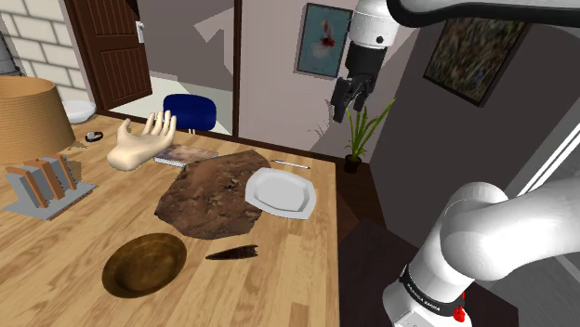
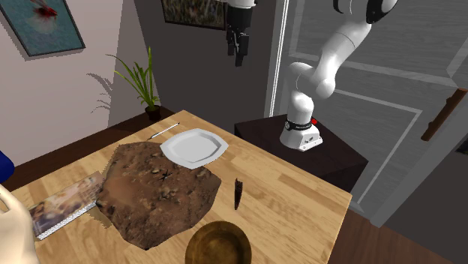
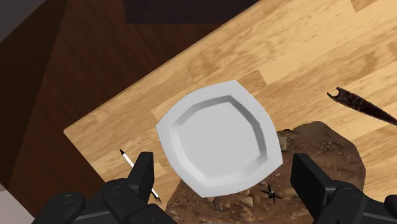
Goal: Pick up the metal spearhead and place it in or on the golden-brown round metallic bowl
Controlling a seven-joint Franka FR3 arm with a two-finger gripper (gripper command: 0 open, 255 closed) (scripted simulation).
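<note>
Shoulder view: my end effector (image 1: 346, 110) hangs wide open and empty, high above the plate (image 1: 281, 192). The spearhead (image 1: 232, 251) lies flat on the counter (image 1: 288, 279) just beside the bowl (image 1: 144, 265), down-left in this view, long axis running across it.

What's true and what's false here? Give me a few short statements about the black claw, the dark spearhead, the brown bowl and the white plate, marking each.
1. The black two-finger gripper holds the dark pointed spearhead. False: it hangs open high above the wooden table, where the spearhead lies.
2. The golden-brown round bowl is empty. True.
3. The white angular plate partly overlaps the brown rocky slab. True.
4. The spearhead touches the bowl. False: bare wood separates them.
</note>
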